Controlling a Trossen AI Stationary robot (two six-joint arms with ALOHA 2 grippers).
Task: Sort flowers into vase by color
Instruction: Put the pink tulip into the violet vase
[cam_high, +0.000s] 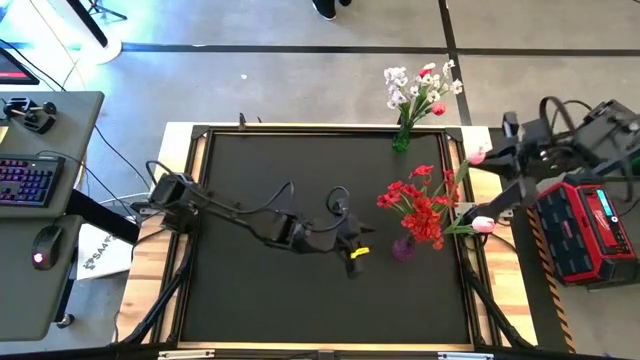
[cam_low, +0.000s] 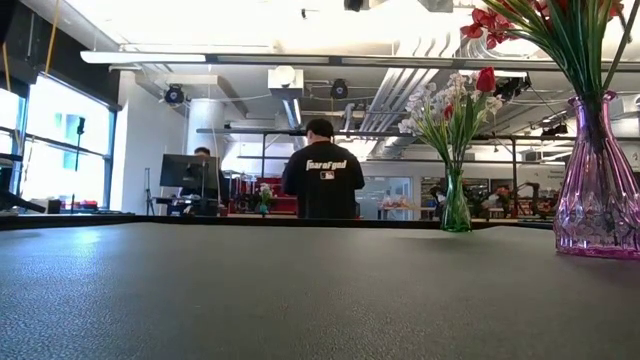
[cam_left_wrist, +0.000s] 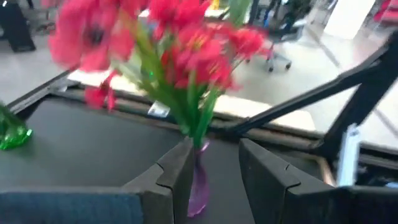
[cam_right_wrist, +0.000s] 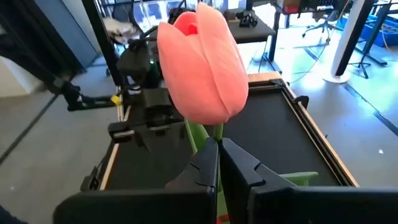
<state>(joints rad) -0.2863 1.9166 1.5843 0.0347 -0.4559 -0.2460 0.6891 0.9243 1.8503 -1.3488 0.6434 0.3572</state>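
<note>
Pink tulip (cam_right_wrist: 202, 65) fills our right wrist view, right gripper (cam_right_wrist: 219, 155) clenched on its stem. Left gripper (cam_left_wrist: 214, 162) stands released before the purple vase (cam_left_wrist: 198, 186) of red flowers (cam_left_wrist: 180, 50); overhead, low and left wrist views show the green vase (cam_high: 401, 141)

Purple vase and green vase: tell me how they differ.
The purple vase holds mostly red blossoms; the green vase holds white sprigs plus a few red and pink blooms. In the low view the purple vase stands nearer and looks wider; the green one is slim. Both are upright, clear and tinted.
</note>
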